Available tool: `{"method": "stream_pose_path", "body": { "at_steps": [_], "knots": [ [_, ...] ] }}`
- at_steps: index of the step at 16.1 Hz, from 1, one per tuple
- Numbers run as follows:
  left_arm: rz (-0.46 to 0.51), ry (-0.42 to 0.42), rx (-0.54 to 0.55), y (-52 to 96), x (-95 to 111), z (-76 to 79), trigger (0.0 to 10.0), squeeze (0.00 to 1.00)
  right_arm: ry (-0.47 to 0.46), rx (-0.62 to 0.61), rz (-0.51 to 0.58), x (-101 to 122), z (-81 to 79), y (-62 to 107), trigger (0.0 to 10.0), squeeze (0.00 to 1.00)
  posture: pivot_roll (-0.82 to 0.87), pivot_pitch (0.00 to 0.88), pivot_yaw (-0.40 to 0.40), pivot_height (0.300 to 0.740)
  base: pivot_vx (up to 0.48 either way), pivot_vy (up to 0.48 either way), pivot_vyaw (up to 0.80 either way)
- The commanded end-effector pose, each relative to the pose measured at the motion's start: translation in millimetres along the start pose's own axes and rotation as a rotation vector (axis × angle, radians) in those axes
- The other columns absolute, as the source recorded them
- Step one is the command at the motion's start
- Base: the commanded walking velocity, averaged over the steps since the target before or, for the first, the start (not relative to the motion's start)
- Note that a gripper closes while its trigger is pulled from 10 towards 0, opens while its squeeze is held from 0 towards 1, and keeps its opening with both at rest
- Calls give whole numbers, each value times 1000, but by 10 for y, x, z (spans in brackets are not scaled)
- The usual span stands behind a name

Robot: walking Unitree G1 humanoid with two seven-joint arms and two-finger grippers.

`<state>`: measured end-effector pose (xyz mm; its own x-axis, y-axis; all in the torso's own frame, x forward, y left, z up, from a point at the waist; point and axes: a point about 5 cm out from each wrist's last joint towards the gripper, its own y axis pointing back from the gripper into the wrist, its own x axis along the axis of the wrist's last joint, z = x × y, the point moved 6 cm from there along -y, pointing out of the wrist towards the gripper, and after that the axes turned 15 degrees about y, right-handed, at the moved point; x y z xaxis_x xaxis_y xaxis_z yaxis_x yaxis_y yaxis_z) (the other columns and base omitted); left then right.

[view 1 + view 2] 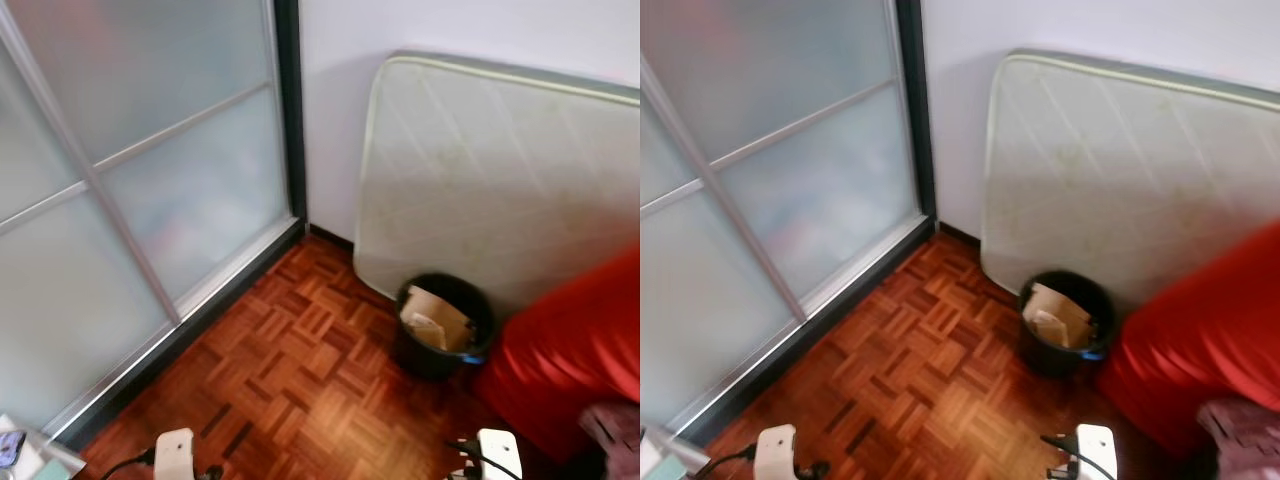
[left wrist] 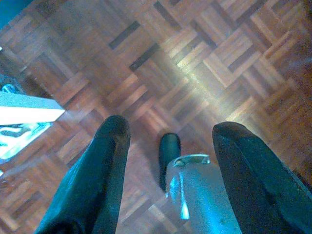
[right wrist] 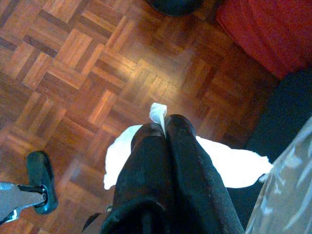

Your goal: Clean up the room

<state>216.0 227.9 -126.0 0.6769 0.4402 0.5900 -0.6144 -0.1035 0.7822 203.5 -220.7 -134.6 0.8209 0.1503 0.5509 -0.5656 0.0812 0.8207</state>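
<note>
One white tissue (image 3: pixel 229 163), pinched between the pressed-together fingers of the right gripper (image 3: pixel 165 127) above the parquet floor (image 1: pixel 300 380). Looks light, limp, tearable; mid-sheet pinch seems adequate. Left gripper (image 2: pixel 168 134) spread, empty. Black bin (image 1: pixel 443 325) stands ahead.

1. We see the right gripper (image 3: pixel 163 127) with its black fingers pressed together on a piece of white paper (image 3: pixel 229 163).
2. Below lies parquet floor (image 3: pixel 87 73).
3. A red cover (image 3: pixel 273 29) sits beside a black bin (image 3: pixel 174 6).
</note>
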Motion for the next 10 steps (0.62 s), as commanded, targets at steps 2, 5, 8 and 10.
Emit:
{"method": "stream_pose_path", "body": {
  "at_steps": [2, 5, 8, 10],
  "knots": [
    [-9, 3, 13, 9, -23, -48, 10000, 0, -14, 5, -4, -19, -19, 2, 10000, 0, -8, 0, 4, 740, 356, 0, 0],
    [-11, 1, 12, 10, -28, -47, 10000, 0, -11, 7, -4, -23, -22, 3, 10000, 0, -8, 0, 5, 740, 371, 0, 0],
    [-14, -1, 11, 11, -34, -49, 10000, 0, -10, 9, -5, -26, -25, 4, 10000, 0, -8, 0, 6, 740, 371, 0, 0],
    [-14, -3, 10, 11, -36, -49, 10000, 0, -2, 13, -5, -28, -28, 4, 10000, 0, -10, 0, 7, 740, 371, 0, 0]
  ]
}}
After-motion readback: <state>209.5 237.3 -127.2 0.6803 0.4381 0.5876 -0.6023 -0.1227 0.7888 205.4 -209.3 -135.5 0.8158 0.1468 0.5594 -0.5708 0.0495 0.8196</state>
